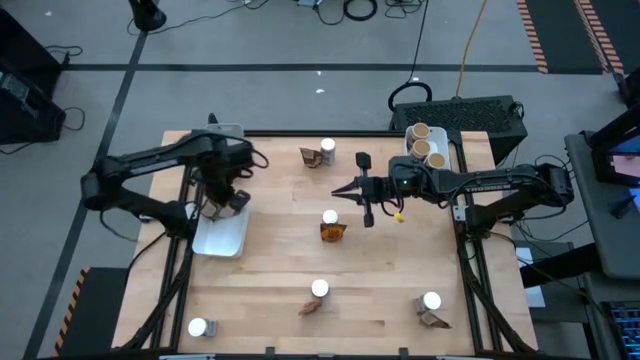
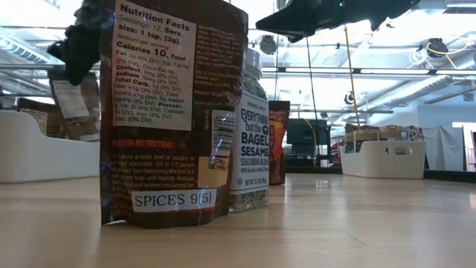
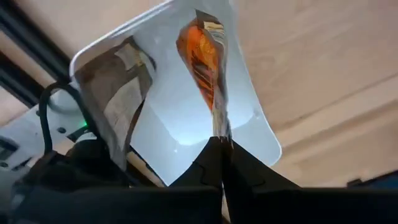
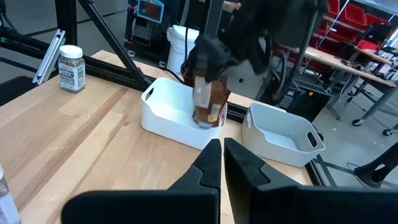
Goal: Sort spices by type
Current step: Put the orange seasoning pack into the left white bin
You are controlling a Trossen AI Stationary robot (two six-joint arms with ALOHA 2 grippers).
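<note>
My left gripper (image 1: 228, 205) hangs over the near-left white tray (image 1: 215, 243), shut on a brown and orange packet (image 3: 205, 59). The right wrist view shows that packet (image 4: 208, 102) mostly above the tray's rim. A second brown packet (image 3: 118, 93) leans in the tray beside it. My right gripper (image 1: 347, 189) hovers shut and empty at mid-table, above a white-lidded jar (image 1: 330, 216) with a packet (image 1: 332, 232) against it. Cork-topped jars (image 1: 425, 146) stand in the far-right tray. My left gripper pinches the packet's narrow end (image 3: 219, 127) between its two fingers, coming from above and pointing down. The packet hangs below the fingers over the tray. Whether its lower end touches the tray floor, I cannot tell.
More white-lidded jars stand about the table, most with a packet beside them: far middle (image 1: 327, 149), near middle (image 1: 319, 289), near right (image 1: 431, 300), near left (image 1: 198, 327). An empty white tray (image 4: 283, 134) sits at the far left. One packet (image 2: 171, 112) and a jar (image 2: 249, 149) fill the low view.
</note>
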